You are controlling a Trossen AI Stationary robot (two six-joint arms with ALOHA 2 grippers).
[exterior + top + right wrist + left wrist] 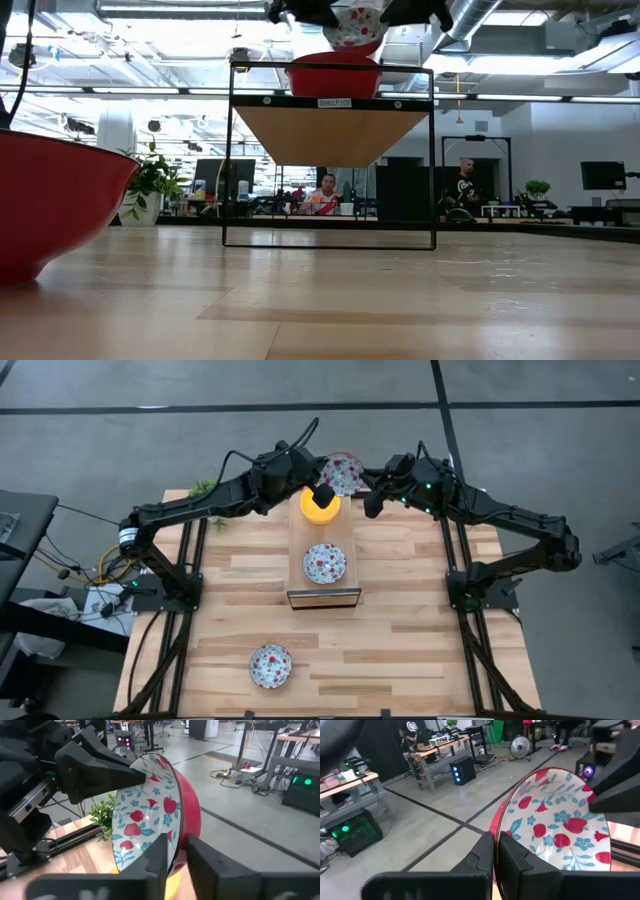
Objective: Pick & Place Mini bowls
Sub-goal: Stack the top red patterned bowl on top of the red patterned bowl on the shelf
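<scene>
We see the left gripper (495, 860) clamped on the rim of a floral bowl (342, 472), held above a yellow bowl (320, 508) on the shelf (322, 598). The right gripper's (176, 851) fingers straddle the opposite rim, slightly parted.

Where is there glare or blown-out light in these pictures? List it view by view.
High view: the yellow bowl glows so bright that its surface shows no detail. Low view: the ceiling lights burn white, while the red bowl at the left edge is evenly lit. Right wrist view: the floral bowl carries a soft sheen on its red outside.
</scene>
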